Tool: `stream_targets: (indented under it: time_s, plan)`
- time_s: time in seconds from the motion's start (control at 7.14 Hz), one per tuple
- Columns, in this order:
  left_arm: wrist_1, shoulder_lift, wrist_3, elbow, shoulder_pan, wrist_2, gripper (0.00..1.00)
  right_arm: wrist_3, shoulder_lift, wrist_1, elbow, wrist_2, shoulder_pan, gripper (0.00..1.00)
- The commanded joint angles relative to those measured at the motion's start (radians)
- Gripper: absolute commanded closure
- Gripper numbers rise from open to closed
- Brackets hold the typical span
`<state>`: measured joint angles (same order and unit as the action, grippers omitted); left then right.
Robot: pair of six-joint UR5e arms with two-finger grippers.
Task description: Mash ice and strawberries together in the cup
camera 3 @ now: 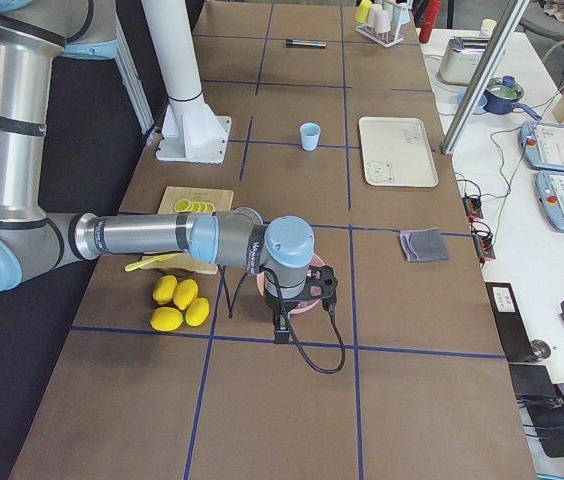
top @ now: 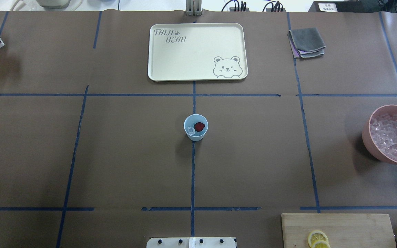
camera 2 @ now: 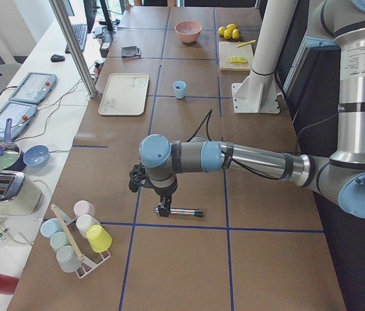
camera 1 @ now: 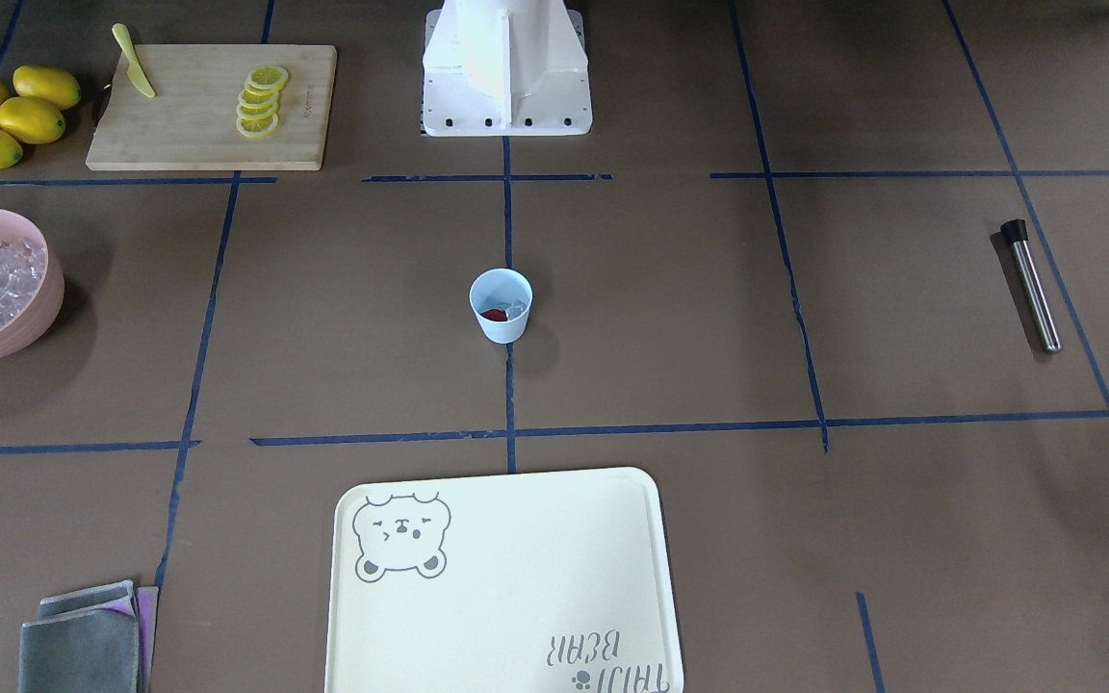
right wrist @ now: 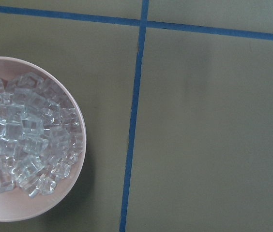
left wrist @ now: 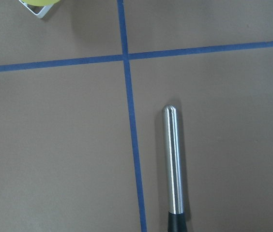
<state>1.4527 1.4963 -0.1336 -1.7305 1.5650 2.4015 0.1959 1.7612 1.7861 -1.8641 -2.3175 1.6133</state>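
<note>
At table (top: pixel 115 155) centre: cup (top: pixel 195 136) with strawberry (top: pixel 199 126), ice (top: pixel 190 130). Left fingers (camera 2: pixel 162 208) above muddler (left wrist: pixel 173 164), right fingers (camera 3: pixel 280 328) above bowl (top: pixel 367 137); open or closed, cannot tell. Risk: round muddler rolls at grasp; unheld cup tips.

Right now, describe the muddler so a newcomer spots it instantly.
On the table, look at the end on the robot's left, near the rack of pastel cups. The muddler lies flat beside a blue tape line: the only slim steel rod, black-capped at one end.
</note>
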Motion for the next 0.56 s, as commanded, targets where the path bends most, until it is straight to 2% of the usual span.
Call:
stream_targets:
  time_s: [0.0, 0.42]
  plan:
    - [0.06, -0.004, 0.003, 0.026, 0.0, -0.002, 0.0, -0.016, 0.001, -0.004, 0.006, -0.002, 0.0, 0.0]
    - [0.061, -0.016, -0.001, 0.035, 0.001, -0.002, 0.0, -0.026, 0.0, -0.007, 0.045, -0.009, -0.001, 0.0]
